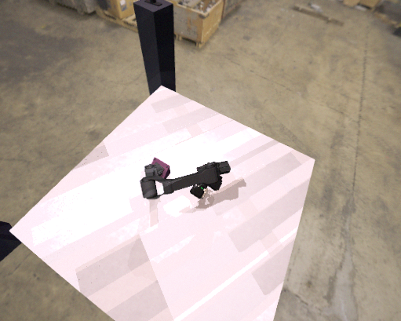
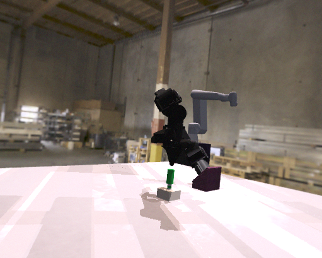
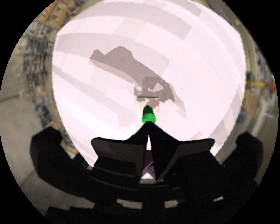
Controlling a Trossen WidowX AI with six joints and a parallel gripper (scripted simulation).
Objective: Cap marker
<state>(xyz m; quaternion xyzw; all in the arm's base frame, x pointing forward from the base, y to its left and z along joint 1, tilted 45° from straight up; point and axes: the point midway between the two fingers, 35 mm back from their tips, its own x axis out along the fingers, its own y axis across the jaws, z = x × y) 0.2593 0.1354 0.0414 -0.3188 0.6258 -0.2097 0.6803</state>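
A pale pink tabletop [image 2: 67, 221] carries a black arm [image 2: 178, 139] lifted behind a small grey holder block [image 2: 168, 193]. The green marker [image 2: 170, 178] stands upright in it, apparently capped, which fits the arm backing off. The wrist view alone shows the fingers clenched on nothing, above the marker.

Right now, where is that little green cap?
In the exterior view the green cap sits on the marker standing in the grey holder block, left of the purple block, below the hand.
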